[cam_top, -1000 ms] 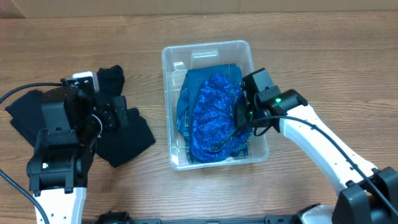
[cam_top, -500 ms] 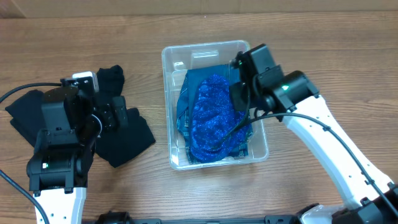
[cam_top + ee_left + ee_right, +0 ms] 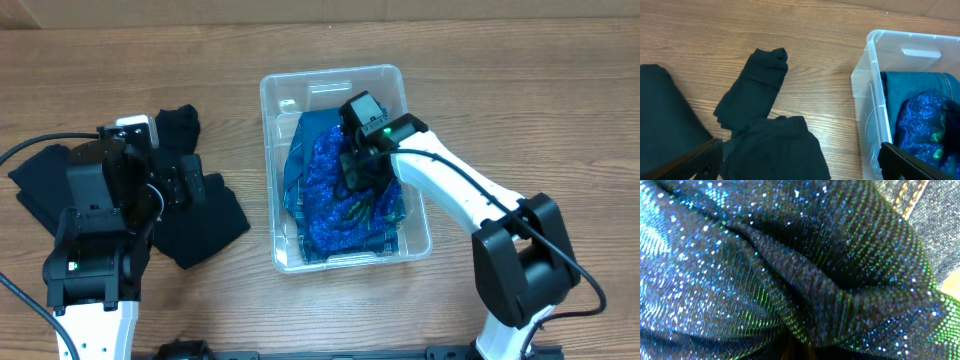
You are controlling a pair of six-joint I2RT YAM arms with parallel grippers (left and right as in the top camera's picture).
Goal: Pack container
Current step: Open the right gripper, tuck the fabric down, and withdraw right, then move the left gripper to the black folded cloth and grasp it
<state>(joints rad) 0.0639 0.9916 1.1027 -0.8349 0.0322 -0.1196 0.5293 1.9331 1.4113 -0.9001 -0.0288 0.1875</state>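
Overhead shows one clear container [image 3: 330, 85] on the wooden tabletop [image 3: 520, 90], with two arms and three black garments. Two fabrics lie inside the container: a sparkly blue cloth [image 3: 325, 205] bunched on top of a teal denim piece [image 3: 318, 125]. Left of the container, one black sock [image 3: 760, 80] and two larger black cloths [image 3: 780, 147] lie on the tabletop. The right hand [image 3: 357, 180] is down inside the container, pressed into the sparkly blue cloth. Its wrist view is filled with that cloth, and its fingers are nearly shut. The left hand [image 3: 802, 162] hangs left of the container over the black cloths, fingers spread wide, gripping nothing.
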